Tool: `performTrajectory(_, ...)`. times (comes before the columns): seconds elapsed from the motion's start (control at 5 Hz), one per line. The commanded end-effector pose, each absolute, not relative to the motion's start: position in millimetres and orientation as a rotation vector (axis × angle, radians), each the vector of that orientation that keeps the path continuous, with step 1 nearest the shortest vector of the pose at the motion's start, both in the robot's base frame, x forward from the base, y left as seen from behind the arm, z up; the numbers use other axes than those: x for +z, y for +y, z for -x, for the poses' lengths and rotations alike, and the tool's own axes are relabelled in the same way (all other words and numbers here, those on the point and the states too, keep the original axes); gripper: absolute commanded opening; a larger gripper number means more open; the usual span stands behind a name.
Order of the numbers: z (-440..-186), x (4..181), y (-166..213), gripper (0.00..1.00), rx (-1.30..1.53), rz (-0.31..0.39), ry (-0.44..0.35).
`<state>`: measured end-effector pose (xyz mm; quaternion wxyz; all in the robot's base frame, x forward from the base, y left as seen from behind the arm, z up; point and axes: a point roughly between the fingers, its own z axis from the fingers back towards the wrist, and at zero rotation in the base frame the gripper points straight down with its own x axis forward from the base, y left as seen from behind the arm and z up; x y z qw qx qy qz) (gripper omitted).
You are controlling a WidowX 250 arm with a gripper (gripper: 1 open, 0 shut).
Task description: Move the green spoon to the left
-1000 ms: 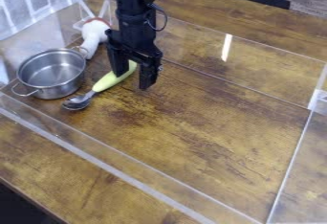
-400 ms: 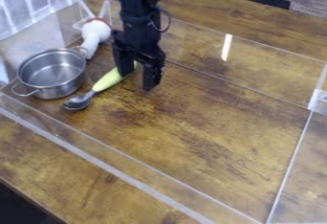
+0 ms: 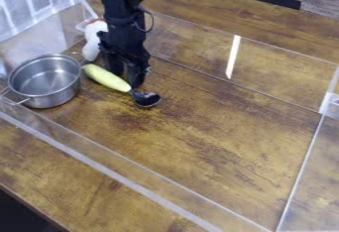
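The green spoon [image 3: 106, 77] lies flat on the wooden table, its thick yellow-green handle pointing left toward the pot and its small silver bowl [image 3: 149, 99] to the lower right. My gripper [image 3: 129, 75] points straight down behind the handle's right end, where handle meets bowl. Its dark fingers [image 3: 139, 72] both stand just behind the handle and leave that part in plain view. They do not pinch it.
A round steel pot [image 3: 43, 80] stands just left of the spoon's handle tip. A white-and-red object [image 3: 90, 40] lies behind the gripper by the tiled wall. A clear-walled enclosure [image 3: 233, 50] surrounds the table.
The gripper moved left and its fingers came closer together. The spoon swung round: its bowl went from lower left to lower right. The pot shifted slightly left.
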<state>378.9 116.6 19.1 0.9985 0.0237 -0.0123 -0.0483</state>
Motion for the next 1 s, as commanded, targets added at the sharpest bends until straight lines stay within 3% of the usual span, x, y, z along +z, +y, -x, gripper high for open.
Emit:
performTrajectory(0.0,-371.2,25.7,125.3,0.00,-0.063,-0.043,0.007)
performTrajectory(0.2,-366.8,32.4,116.8,0.00,-0.067,-0.027,0.033)
performTrajectory(0.4,-365.0,36.7,111.2,1.00,-0.074,-0.016,0.057)
performTrajectory(0.6,-366.7,40.3,106.6,1.00,-0.078,-0.005,0.068)
performTrajectory(0.8,-365.8,41.7,104.9,0.00,-0.075,-0.001,0.072)
